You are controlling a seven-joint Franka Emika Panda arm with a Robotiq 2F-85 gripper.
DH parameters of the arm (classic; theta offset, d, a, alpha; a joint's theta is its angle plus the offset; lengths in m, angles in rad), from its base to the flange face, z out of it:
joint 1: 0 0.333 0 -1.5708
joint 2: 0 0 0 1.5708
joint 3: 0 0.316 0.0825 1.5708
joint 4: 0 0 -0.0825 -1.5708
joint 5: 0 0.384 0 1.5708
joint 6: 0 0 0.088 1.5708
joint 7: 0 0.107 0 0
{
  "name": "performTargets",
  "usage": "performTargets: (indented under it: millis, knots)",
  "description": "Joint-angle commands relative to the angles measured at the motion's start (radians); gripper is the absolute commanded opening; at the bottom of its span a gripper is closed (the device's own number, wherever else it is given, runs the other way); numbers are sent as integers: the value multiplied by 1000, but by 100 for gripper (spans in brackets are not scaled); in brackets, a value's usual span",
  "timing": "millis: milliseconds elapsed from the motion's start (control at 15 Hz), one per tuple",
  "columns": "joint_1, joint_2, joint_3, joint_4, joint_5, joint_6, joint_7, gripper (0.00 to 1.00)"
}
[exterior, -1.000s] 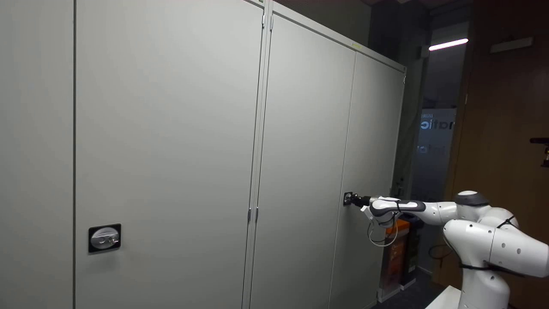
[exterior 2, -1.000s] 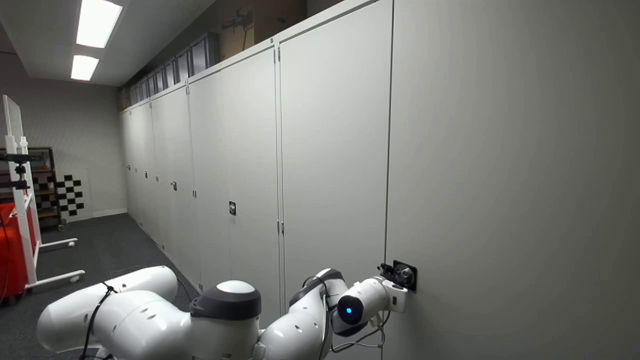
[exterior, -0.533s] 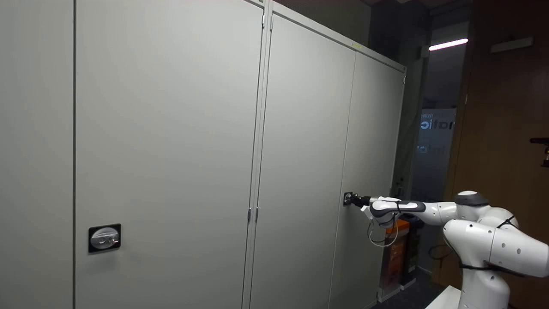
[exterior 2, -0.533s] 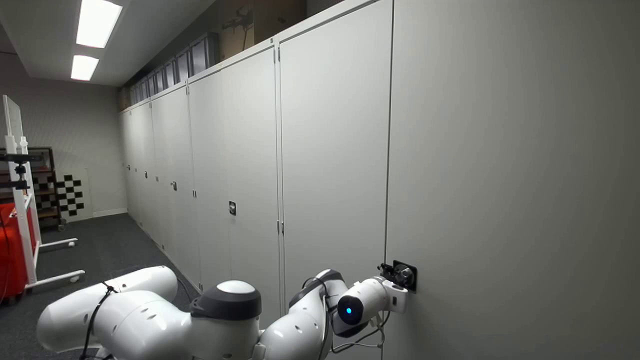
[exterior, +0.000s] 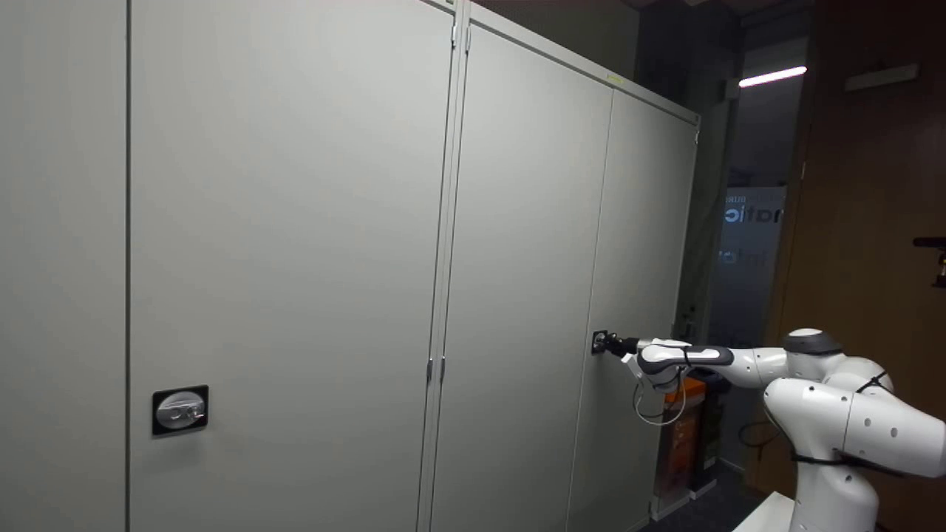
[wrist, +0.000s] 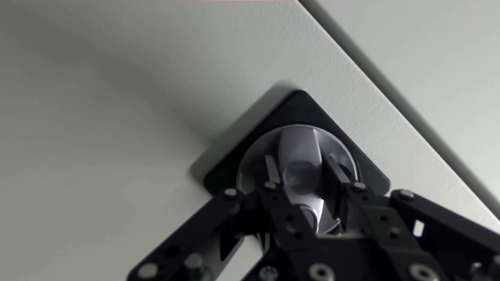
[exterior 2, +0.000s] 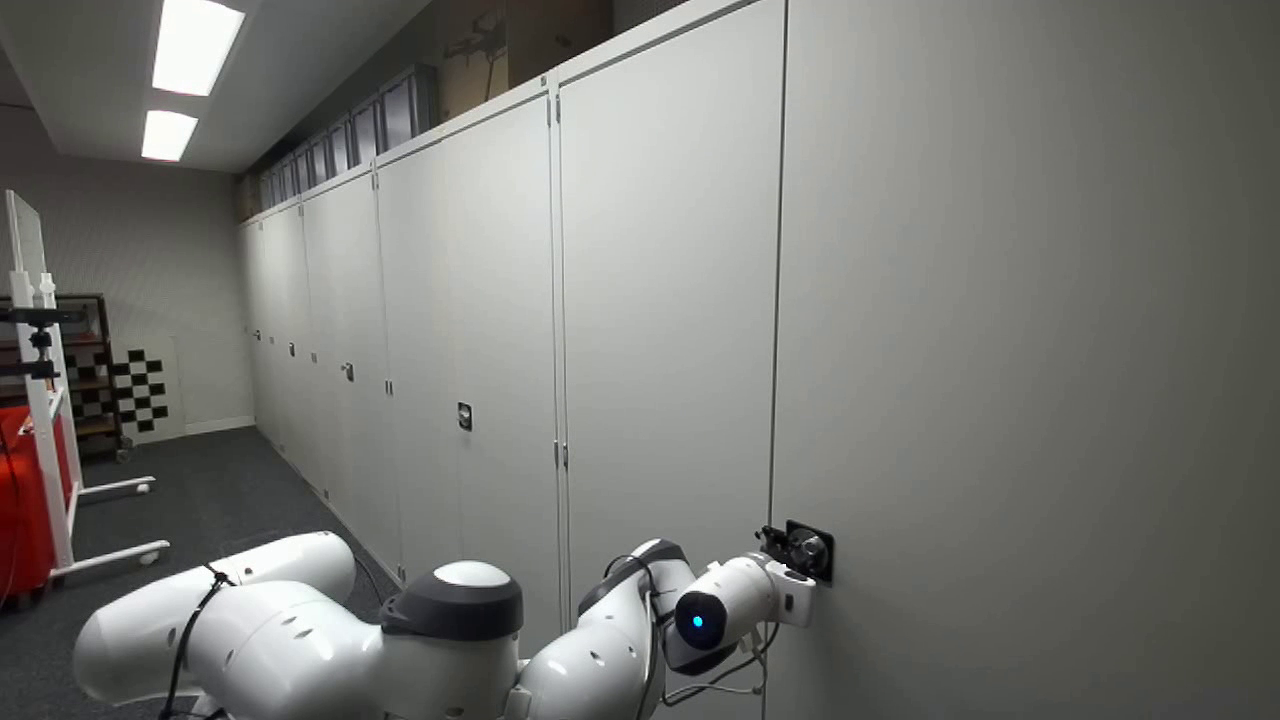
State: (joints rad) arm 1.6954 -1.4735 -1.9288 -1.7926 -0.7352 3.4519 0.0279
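A silver turn handle (wrist: 300,142) sits in a round recess on a square black plate (wrist: 299,105), fixed to a pale grey cabinet door (wrist: 97,187). In the wrist view my gripper (wrist: 299,159) has one finger on each side of the handle's raised bar, close against it, and looks shut on it. The bar stands at a slant to the plate's sides. The fingers and linkage hide the lower part of the handle. In both exterior views the gripper (exterior: 612,343) reaches this latch plate (exterior 2: 824,540) beside the door seam, and the doors look closed.
A row of tall grey cabinets (exterior 2: 660,300) fills the wall. Further along it are more handles, such as a silver one (exterior: 181,410). An orange bin (exterior: 686,388) stands behind the arm. A wheeled white stand (exterior 2: 50,420) and a red object (exterior 2: 22,510) are at the far side.
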Motion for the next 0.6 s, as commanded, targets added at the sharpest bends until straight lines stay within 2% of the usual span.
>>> performTargets:
  millis: [0, 533]
  knots:
    - [-31, 0, 54, -57, -47, 8, 72, 8]
    - [-27, 0, 60, -52, -42, 8, 120, 8]
